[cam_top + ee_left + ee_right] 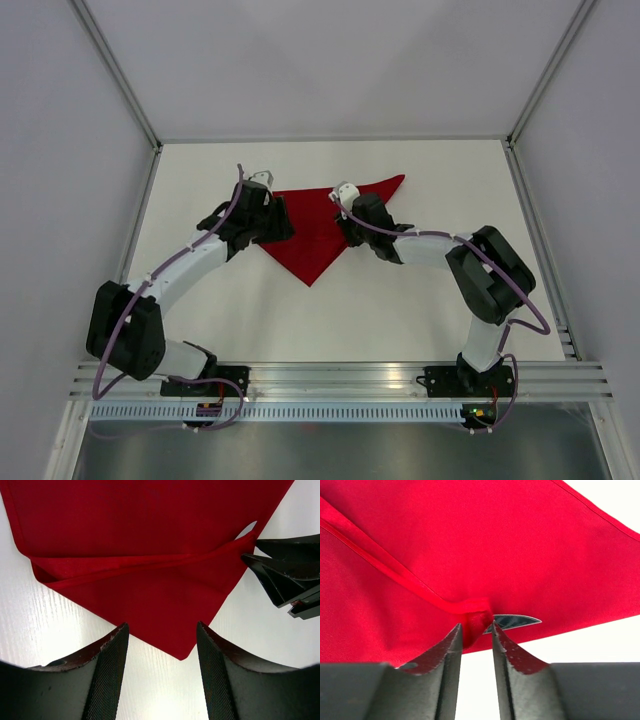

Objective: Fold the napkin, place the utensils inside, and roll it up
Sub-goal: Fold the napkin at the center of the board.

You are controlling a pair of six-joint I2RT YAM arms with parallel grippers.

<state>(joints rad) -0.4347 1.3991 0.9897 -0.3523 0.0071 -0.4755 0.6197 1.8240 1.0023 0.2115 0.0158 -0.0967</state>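
The red napkin (318,235) lies on the white table, folded over itself, with a raised ridge running across it (150,562). My left gripper (162,640) is open and hovers just short of one napkin corner (184,652), with the corner showing between its fingers. In the top view it sits at the cloth's left side (283,222). My right gripper (477,630) is at the cloth's right edge (343,222). Its jaws stand slightly apart, with a pinched-up bump of napkin (477,617) between the tips. The utensils are out of view.
The right gripper's black fingers (280,575) show at the right of the left wrist view, at the end of the ridge. Grey walls with metal frame rails (140,110) enclose the table (400,320). Both arm bases sit on the rail at the near edge (340,385).
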